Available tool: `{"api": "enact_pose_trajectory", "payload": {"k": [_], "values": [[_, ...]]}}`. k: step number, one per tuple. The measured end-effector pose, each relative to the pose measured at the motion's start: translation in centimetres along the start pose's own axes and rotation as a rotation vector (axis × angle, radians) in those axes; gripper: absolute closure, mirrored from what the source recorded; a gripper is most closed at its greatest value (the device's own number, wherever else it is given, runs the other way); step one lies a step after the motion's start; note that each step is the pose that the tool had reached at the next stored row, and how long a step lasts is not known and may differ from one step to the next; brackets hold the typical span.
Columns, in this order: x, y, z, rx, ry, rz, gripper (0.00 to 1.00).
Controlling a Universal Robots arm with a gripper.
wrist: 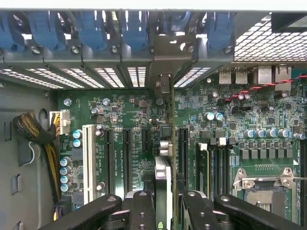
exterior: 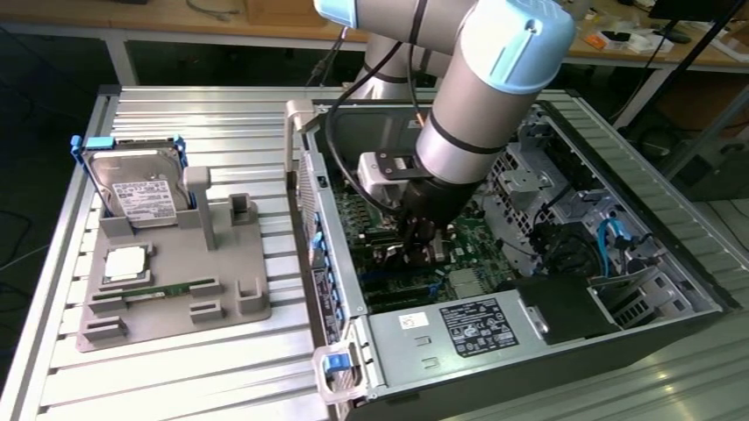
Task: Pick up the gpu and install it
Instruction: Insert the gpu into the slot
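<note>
Motherboard (wrist: 134, 120) below; jaws narrowed, clamping gpu (wrist: 163, 182) edge-on above slots.

A ribbed aluminium counter (exterior: 175, 368) fills the lower left of the frame. Behind it, across the top of the frame, runs a wooden workbench (exterior: 153, 19) with white legs, cluttered at its upper right end. The floor below lies dark.

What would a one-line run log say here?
gripper: shut on gpu | place: inside computer case, over motherboard slots | gpu: edge-on
</note>
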State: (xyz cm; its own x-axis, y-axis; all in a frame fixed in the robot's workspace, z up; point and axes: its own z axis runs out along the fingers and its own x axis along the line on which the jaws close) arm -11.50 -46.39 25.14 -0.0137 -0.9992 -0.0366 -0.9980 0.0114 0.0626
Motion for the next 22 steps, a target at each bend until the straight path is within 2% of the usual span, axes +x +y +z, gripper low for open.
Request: {"api": "enact_pose_trajectory", "payload": {"k": [6, 9, 11, 22], "values": [[0.00, 0.01, 0.00, 0.0000, 0.0001, 0.000, 0.73], [0.04, -0.03, 0.66, -0.0005, 0.0012, 0.000, 0.73], [0.03, -0.04, 0.82, -0.0001, -0.0002, 0.000, 0.73], [0.03, -0.04, 0.82, 0.0000, 0.0001, 0.000, 0.73]]}}
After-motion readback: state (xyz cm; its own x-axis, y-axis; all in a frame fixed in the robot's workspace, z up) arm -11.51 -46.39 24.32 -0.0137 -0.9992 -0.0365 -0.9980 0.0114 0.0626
